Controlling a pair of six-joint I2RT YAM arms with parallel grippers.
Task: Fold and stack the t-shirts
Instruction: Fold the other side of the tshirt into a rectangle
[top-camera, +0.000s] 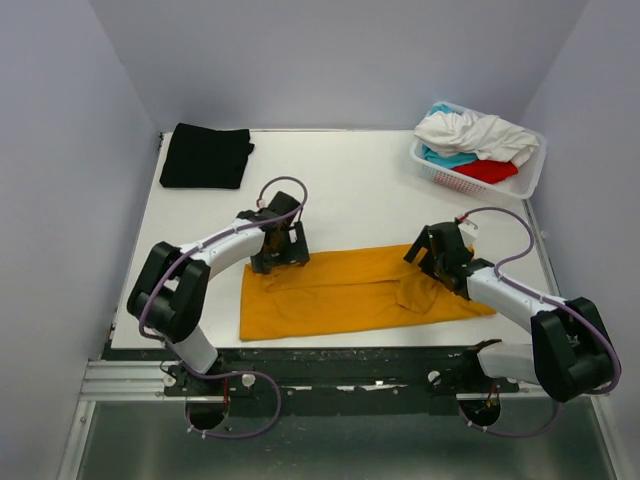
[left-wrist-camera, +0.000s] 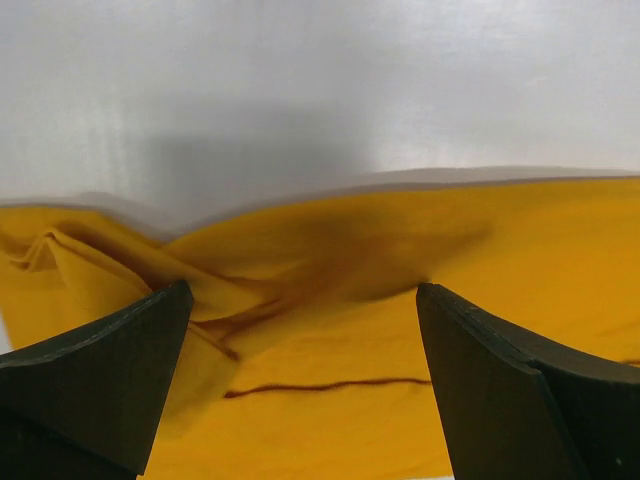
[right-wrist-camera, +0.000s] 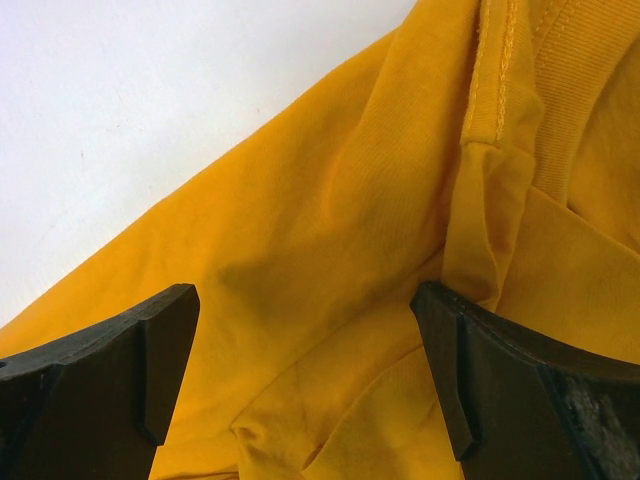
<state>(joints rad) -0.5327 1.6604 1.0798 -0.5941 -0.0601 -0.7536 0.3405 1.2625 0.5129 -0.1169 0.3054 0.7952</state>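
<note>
Left pincer (top-camera: 283, 256) and right pincer (top-camera: 428, 268) spread over mustard-orange t-shirt (top-camera: 340, 295)

Both stood with jaws wide apart, pinching nothing; the left was over the shirt's far left edge, the right over its rumpled right part; the shirt lay spread along the worktop's (top-camera: 370, 190) near edge; a folded black t-shirt (top-camera: 205, 155) sat at the far left corner; a white t-shirt (top-camera: 475, 130), a teal t-shirt (top-camera: 445, 157) and a red t-shirt (top-camera: 487, 170) were heaped in a white lattice basket (top-camera: 530, 182) at the far right corner.

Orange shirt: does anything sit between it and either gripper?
Nothing visible. The left gripper and right gripper hang open right over the orange shirt, with only its cloth between their jaws.
</note>
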